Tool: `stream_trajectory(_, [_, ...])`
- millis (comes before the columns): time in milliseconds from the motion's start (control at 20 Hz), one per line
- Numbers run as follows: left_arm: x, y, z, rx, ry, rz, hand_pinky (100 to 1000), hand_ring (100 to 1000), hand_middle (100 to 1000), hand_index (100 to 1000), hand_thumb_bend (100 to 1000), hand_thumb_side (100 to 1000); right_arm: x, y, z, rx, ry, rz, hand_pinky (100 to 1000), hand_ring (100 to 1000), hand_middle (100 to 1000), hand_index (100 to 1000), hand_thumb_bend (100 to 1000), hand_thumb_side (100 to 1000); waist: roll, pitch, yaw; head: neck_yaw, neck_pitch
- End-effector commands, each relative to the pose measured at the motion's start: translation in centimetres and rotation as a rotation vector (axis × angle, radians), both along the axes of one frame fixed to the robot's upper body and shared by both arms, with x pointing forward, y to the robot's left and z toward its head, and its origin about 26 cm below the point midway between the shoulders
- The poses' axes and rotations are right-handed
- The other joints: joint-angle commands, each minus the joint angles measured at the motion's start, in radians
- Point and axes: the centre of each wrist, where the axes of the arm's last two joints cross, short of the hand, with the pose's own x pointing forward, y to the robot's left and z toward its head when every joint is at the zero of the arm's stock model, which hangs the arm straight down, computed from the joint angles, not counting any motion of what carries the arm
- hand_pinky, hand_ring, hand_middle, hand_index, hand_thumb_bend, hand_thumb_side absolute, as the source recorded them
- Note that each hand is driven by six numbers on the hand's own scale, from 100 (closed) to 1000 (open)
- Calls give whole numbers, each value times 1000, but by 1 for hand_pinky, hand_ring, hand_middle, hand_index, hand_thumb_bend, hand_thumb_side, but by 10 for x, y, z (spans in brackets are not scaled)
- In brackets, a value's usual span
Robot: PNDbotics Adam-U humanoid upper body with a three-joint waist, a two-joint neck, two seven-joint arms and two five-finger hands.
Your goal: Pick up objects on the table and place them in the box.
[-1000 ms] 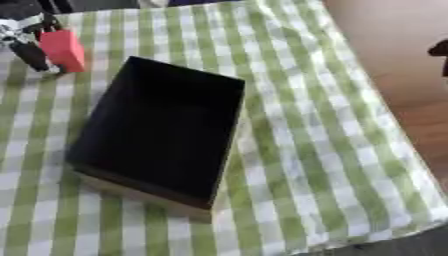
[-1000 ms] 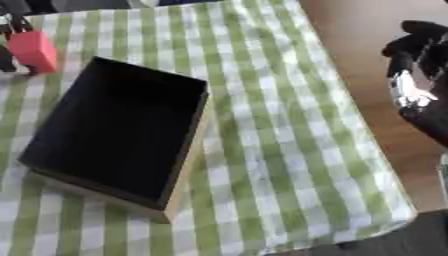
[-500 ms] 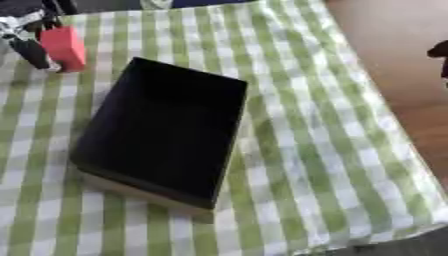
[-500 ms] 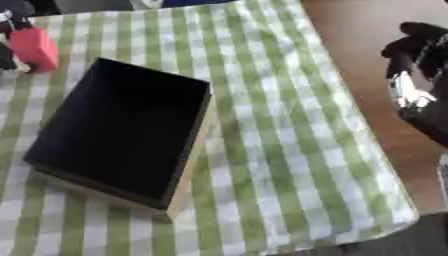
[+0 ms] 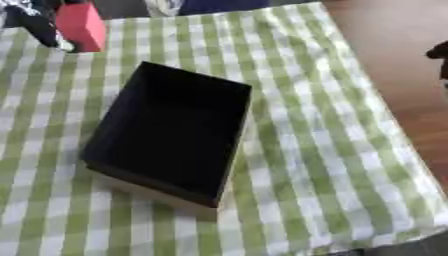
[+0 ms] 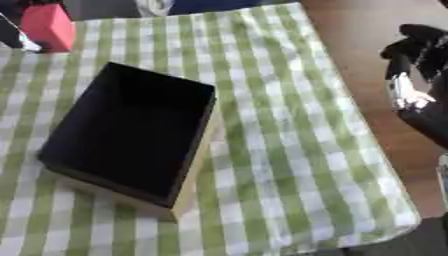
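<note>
A black open-topped box (image 5: 171, 130) with tan outer walls lies askew on the green-and-white checked tablecloth (image 5: 297, 125); its inside looks dark and bare. At the far left corner a red block (image 5: 80, 25) is held by my left hand (image 5: 33, 24), whose dark fingers curl round its left side and top. My right hand (image 6: 418, 75) hangs off the table's right edge over the brown floor, fingers relaxed and holding nothing.
The cloth drapes over the table's right and near edges (image 6: 385, 200). Brown floor (image 5: 394, 60) lies to the right. Something blue and white (image 6: 188, 6) shows past the far edge.
The red block, in my left hand, has moved up and away toward the far edge. The box and my right hand stay put; the view shifted slightly.
</note>
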Motion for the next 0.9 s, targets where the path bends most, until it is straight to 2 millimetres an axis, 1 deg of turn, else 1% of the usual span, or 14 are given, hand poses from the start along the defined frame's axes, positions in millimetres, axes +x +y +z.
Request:
stream_trajectory(50, [-8,-18,28,48,-49,-112,777,609,477,713,424,118,0,-3,7,-23,-17,6,840,703,627,821,100,348,-4,-25,-1,0,3])
stream_trajectory(150, [-10,-34,31,69,-44,-193,777,612,479,714,424,120,0,-3,7,-22,-16,8,840,703,627,821,100,349,-4,-27,-3,1,3])
stream_trajectory(300, [-19,-62,39,114,-49,-333,777,612,479,714,421,122,0,-2,6,-22,-13,10,840,703,627,821,100,352,-3,-29,-7,2,4])
stream_trajectory(350, [-22,-68,41,120,-48,-366,778,614,480,716,421,121,0,-2,6,-22,-13,11,841,703,627,821,100,354,-2,-29,-7,2,5])
stream_trajectory(400, [-26,-78,44,136,-53,-417,778,615,480,716,420,122,0,-2,6,-22,-13,12,841,703,627,821,100,354,-1,-29,-8,2,5])
stream_trajectory(550, [-39,-101,51,171,-57,-529,779,618,482,718,416,121,0,-2,6,-23,-12,14,841,703,627,821,100,357,1,-30,-9,2,6])
stream_trajectory(700, [-49,-117,52,199,-43,-601,779,620,484,720,414,120,0,-2,6,-22,-11,15,841,704,627,822,100,359,2,-31,-11,2,6])
stream_trajectory(900, [-50,-136,40,244,18,-663,777,622,487,722,416,118,0,-1,6,-19,-9,19,842,704,627,822,100,363,1,-31,-15,0,4])
